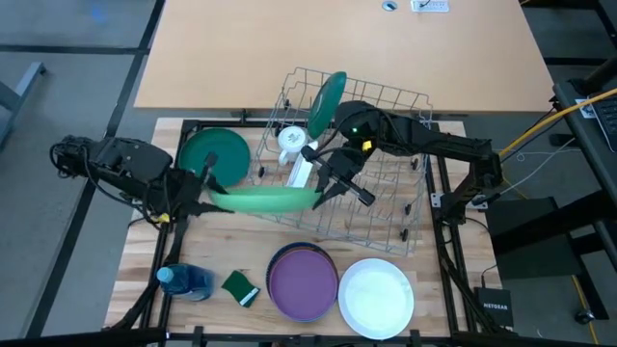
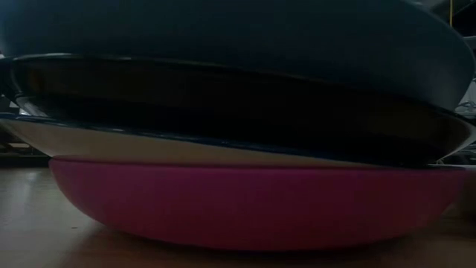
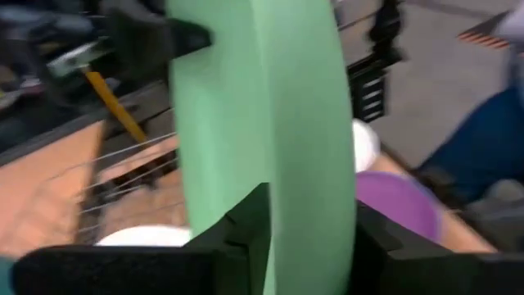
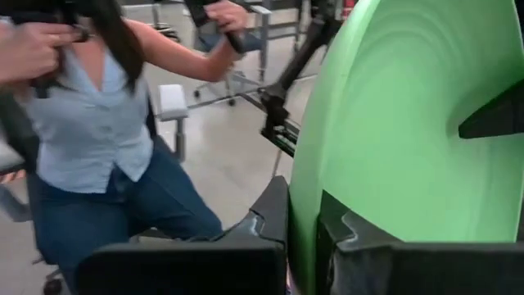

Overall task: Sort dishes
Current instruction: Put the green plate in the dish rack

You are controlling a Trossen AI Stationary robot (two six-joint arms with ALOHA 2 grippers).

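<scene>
Above the tabletop (image 1: 145,251), beside the wire rack (image 1: 386,207), the right claw pinches one light green plate (image 1: 265,200). Left claw (image 1: 205,189) opens around one edge, right claw (image 1: 323,185) grips the other. Purple plate (image 1: 303,280) lies near.

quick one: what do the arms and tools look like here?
Both arms are matte black with jointed segments. The left arm carries bundled black cables; the right arm shows a small green light. Each tool, left tool and right tool, has two chunky black fingers.

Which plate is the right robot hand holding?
The light green plate, gripped by the right gripper as the left gripper lets go; the other plates rest untouched.
</scene>
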